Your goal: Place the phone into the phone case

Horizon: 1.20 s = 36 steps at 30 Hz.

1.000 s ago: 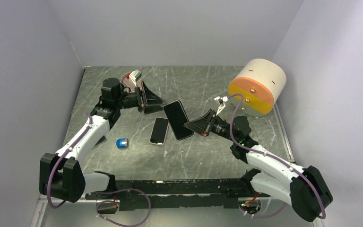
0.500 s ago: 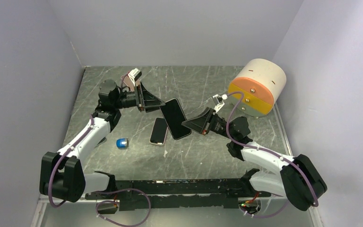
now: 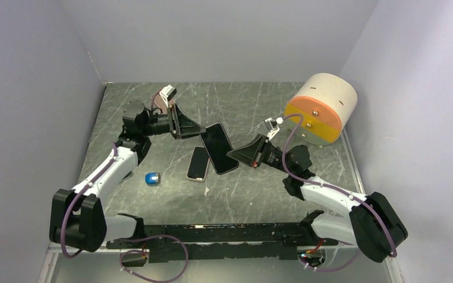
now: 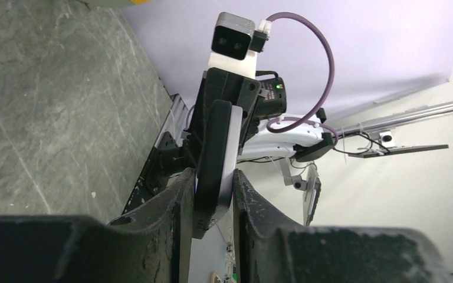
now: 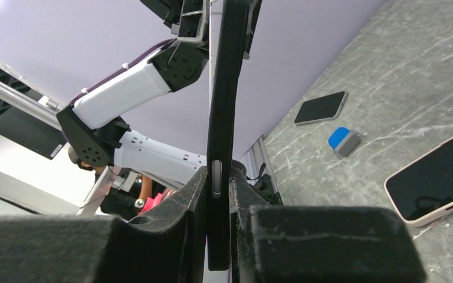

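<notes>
The left gripper (image 3: 196, 127) is clamped on the end of a black phone case (image 3: 219, 148) that lies away from the cream-and-orange drum (image 3: 321, 109). The right gripper (image 3: 236, 154) is clamped on the end nearer the drum. The case hangs between them above the surface (image 3: 259, 194), just left of the drum.

Whether the case is filled is the open question. From above it shows one glossy dark face. The left wrist view, edge-on, shows a pale layer lying against the black shell, which may be the phone (image 4: 233, 147) seated in it. The edge is too foreshortened to say whether it is pressed home all round. I judge the task to be at the seating stage, with the insertion begun or nearly finished. A final press and setting the case down remain.

The right wrist view adds a side button (image 5: 215, 177) on the black edge. It also shows three things farther from the drum than the case:
- a pale-rimmed handset (image 5: 433, 177) flat on the surface
- a blue block (image 5: 343, 141) beyond it
- a dark handset (image 5: 321, 107) farther still, which the top view mostly hides beneath the left arm
</notes>
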{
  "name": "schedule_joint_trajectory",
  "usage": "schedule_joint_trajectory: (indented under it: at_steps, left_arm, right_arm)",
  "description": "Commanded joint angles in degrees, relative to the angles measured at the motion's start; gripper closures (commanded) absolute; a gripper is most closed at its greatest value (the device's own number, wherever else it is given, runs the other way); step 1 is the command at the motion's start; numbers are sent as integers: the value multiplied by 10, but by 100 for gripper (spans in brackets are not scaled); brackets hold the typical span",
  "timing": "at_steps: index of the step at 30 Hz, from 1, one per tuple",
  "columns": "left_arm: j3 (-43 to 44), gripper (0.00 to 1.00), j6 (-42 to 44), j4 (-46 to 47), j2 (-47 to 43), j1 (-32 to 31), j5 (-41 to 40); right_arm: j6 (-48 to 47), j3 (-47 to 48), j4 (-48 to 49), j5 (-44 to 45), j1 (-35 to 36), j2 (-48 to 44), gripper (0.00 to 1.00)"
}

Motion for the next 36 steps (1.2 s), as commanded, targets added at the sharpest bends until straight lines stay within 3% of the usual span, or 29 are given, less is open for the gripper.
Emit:
schedule_joint_trajectory:
  at_steps: [1,5,10,14,21,25,29,31,36]
  left_arm:
    - [25,97,71,-110,-11,-1,-11]
    - [46,94,129,-184,-28,-1,-31]
    - [60,56,140,-216,-34,-1,-32]
    - [49,40,120,-184,-35,-1,-21]
    - [26,31,78,-122,-31,-1,-11]
    - [8,32,45,-72,-28,-1,-8]
    - [-5,41,19,-35,-23,-1,-7]
    - [-9,50,9,-17,-20,-1,-5]
    - [-6,86,14,-25,-16,-1,-9]
  right_arm:
    - [-23,6,13,19,-3,-25,100]
    - [-37,13,-20,26,-3,-34,100]
    - [-22,16,2,23,-4,-28,100]
    - [-1,18,36,19,-4,-14,100]
    - [40,14,100,15,-8,8,100]
    - [48,10,114,14,-8,15,100]
    - [52,6,117,15,-9,16,100]
    - [51,6,113,14,-9,16,100]
    - [45,7,101,12,-8,16,100]
